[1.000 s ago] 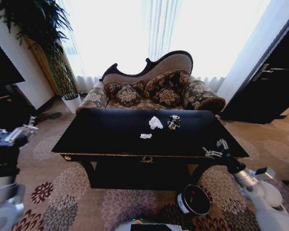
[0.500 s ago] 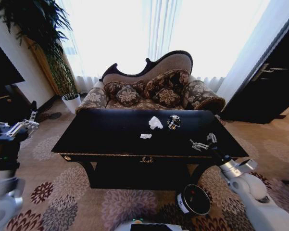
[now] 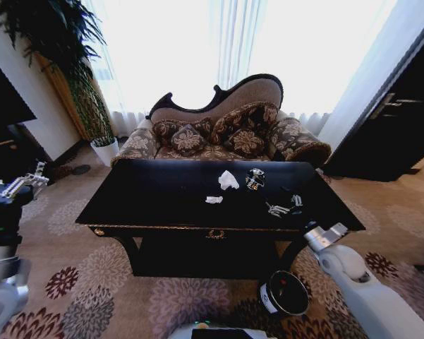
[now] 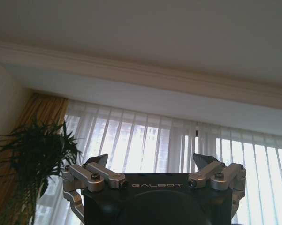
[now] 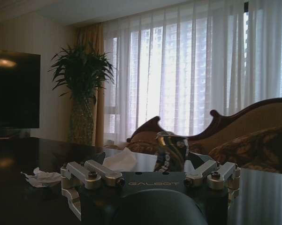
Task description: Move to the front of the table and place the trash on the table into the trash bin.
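My right gripper (image 3: 283, 205): over the glossy black wooden table (image 3: 155, 194), fingers spread wide, bare tabletop beneath.
Ahead of it: a dark crushed can (image 3: 255, 179) near, with open surface between us.
Beyond the can: a crumpled white tissue (image 3: 228, 180) just beside it; a small white paper scrap (image 3: 214, 200) lies apart.
Table's left half: bare, free passage.
Floor: small black cylindrical bin (image 3: 285, 293) stands below the front rail, mouth unobstructed.
Far edge: patterned sofa (image 3: 222, 131) blocks.

Patterned sofa (image 3: 226, 131), potted plant (image 3: 85, 92)
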Controlling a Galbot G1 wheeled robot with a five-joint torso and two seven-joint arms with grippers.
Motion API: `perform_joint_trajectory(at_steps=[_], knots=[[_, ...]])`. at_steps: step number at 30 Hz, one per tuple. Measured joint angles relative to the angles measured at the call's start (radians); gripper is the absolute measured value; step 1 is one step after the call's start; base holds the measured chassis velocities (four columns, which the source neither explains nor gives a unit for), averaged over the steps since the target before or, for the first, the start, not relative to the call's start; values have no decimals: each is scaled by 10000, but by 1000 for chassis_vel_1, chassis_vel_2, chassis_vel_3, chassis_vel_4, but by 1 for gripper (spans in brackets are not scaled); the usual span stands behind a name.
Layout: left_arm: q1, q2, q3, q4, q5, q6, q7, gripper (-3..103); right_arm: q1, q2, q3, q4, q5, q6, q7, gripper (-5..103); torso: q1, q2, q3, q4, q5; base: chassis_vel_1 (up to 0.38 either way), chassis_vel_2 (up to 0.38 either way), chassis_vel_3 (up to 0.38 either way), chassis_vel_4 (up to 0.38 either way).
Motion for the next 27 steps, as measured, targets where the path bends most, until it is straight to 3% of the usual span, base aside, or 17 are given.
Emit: perform_joint_trajectory(at_steps=[8,27], knots=[[-128,-54,245,425,388,41,-69,100,1903,-188,-1385,-653,-108,-193,213,97,2,-1,1,1,-1,0,0,0,0],[-126,14,697,565,1178,42,-91,100,3605,-222,-2376,-2735,-347,-212,159,99,0,0,-1,0,-3,0,0,0,0]])
